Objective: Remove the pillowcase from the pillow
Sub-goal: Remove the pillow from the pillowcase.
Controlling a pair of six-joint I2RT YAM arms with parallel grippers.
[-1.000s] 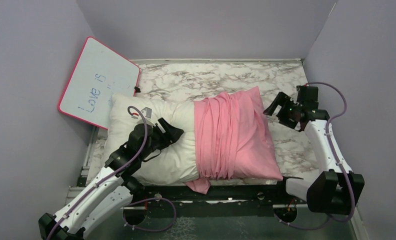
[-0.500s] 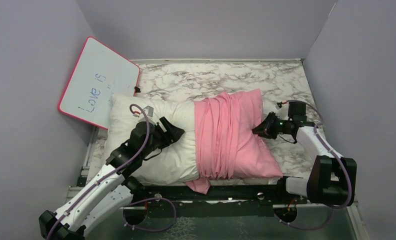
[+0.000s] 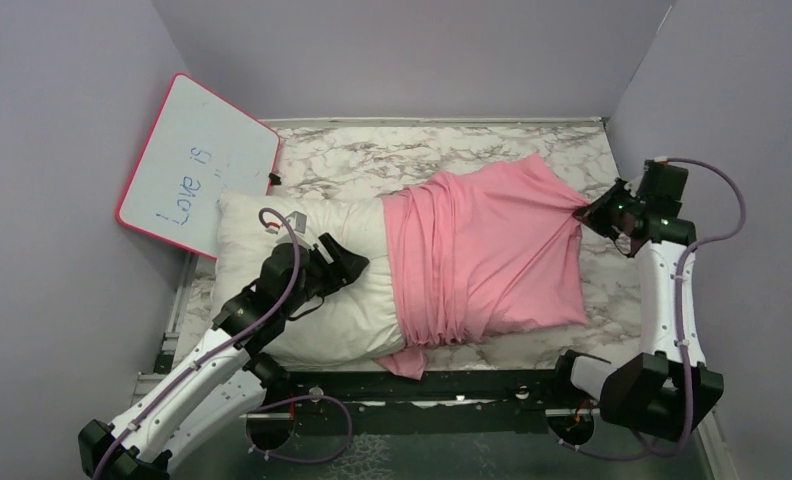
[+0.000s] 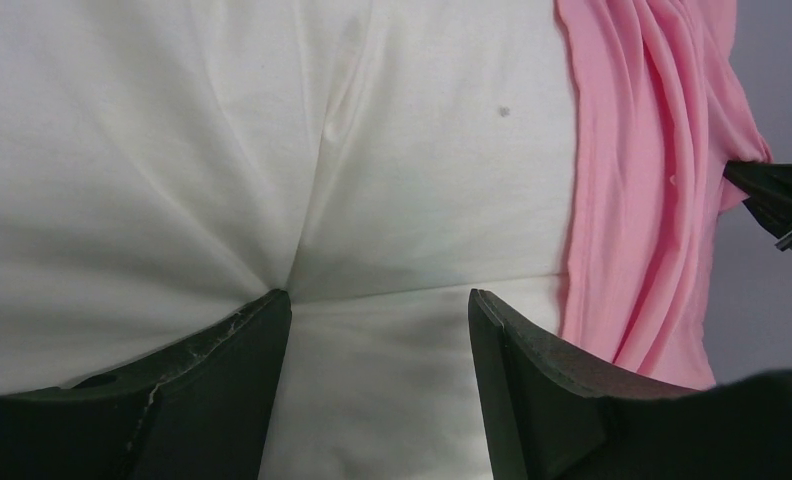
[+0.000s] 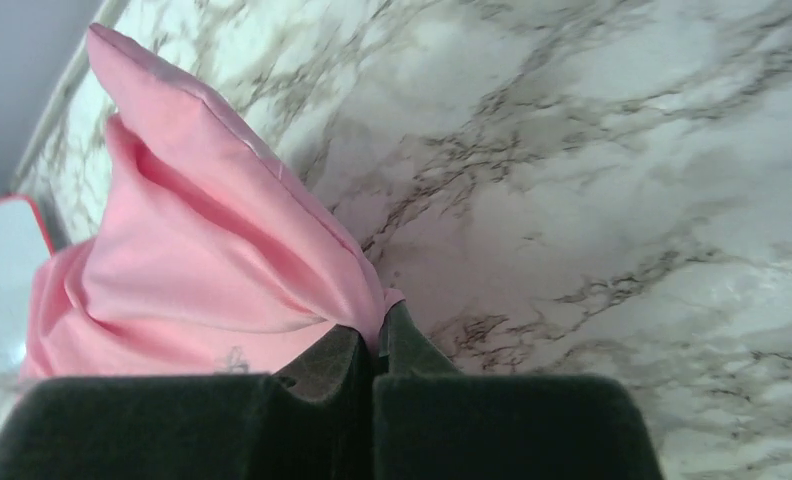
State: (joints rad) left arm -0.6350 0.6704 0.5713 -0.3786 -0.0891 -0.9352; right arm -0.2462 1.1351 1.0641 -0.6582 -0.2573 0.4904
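Open tabletop (image 3: 372,150) behind pillow (image 3: 272,230), whiteboard (image 3: 197,165) left.

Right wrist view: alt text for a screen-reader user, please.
The dark right gripper, shut, pinches the end edge of the thin pink fabric pillowcase, which stretches away up and to the left. Under it lies the white, grey-veined marble-pattern tabletop.

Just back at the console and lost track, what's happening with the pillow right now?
The right gripper is shut on the end edge of the pink pillowcase, holding it stretched toward the right side of the table. The left gripper is open, its fingers pressed down on the bare white pillow. The pillowcase covers only the pillow's right part, so it is partly off, not yet removed.
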